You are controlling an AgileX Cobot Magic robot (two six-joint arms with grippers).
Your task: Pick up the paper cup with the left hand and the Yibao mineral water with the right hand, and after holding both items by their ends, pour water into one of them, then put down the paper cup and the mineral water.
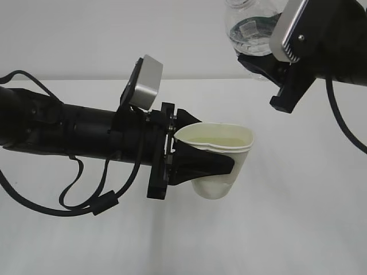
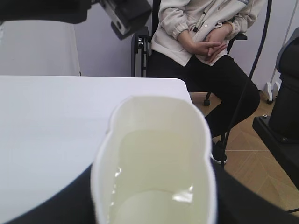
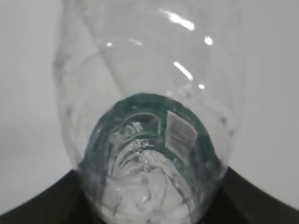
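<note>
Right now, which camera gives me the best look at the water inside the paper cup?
The left wrist view: it looks straight into the paper cup, showing the water pooled in the squeezed, cream-coloured inside. The exterior view shows the cup from the side in the left gripper, with only a sliver of water. The right wrist view shows only the bottle.

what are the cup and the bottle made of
The paper cup looks like thin matte paper: its rim is squeezed out of round, inside cream. The Yibao mineral water looks like clear glossy plastic, with ribs, glints and a green label band.
</note>
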